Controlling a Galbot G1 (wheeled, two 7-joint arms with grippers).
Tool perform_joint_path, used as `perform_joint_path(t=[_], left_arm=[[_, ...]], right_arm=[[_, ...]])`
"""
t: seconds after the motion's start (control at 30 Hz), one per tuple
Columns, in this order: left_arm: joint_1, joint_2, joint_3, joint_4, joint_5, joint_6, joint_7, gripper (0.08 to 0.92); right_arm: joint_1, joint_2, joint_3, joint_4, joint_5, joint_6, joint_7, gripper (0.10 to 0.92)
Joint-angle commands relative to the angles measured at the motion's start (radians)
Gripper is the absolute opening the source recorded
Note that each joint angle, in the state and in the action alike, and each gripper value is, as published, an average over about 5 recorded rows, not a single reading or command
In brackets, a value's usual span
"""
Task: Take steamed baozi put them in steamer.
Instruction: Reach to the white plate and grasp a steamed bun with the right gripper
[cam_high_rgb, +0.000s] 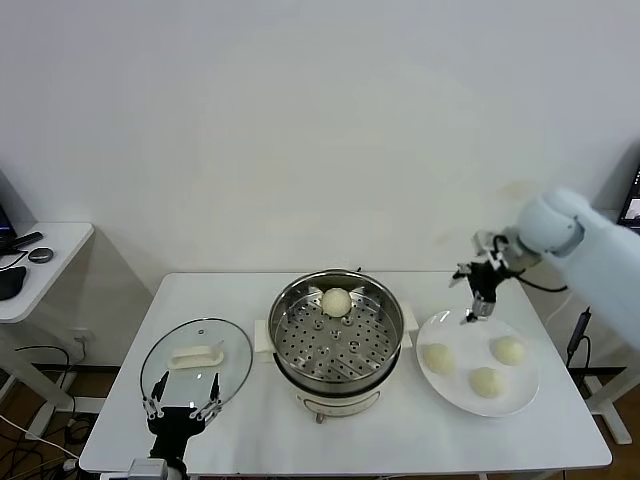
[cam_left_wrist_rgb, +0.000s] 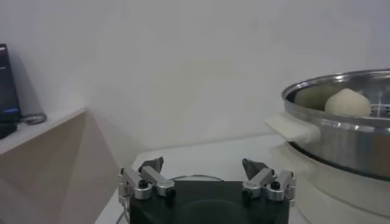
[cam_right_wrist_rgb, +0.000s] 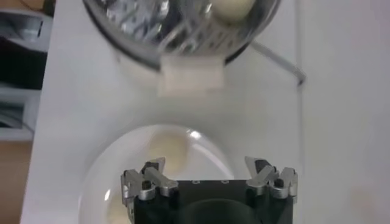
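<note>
so, one steamed baozi (cam_high_rgb: 336, 300) sitting at the far side of the steamer (cam_high_rgb: 380, 345), three more on the white plate (cam_high_rgb: 523, 397) to its right. right gripper (cam_high_rgb: 479, 311) hovering above the plate's far edge, spread wide, empty. left gripper (cam_high_rgb: 181, 409) parked near the glass lid (cam_high_rgb: 165, 365), also spread wide.

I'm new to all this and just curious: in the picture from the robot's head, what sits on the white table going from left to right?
Glass lid, with the left gripper open just in front of it → steamer holding one baozi → white plate with three baozi, the right gripper open above its far rim.
</note>
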Motion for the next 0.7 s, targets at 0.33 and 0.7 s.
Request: perform_joint_path(t=[0.33,0.7], left_arm=[[0.008,-0.009,0.0,0.009,-0.001,0.0,-0.002,0.823],[0.011,-0.008,-0.001,0.002,0.002,0.0,-0.001,0.823]], right_arm=[[-0.235,0.16,0.103,-0.117,-0.22,-0.009,0.008,0.823],[-0.302,0.174,0.135,-0.138,-0.286,0.0,-0.007,0.823]])
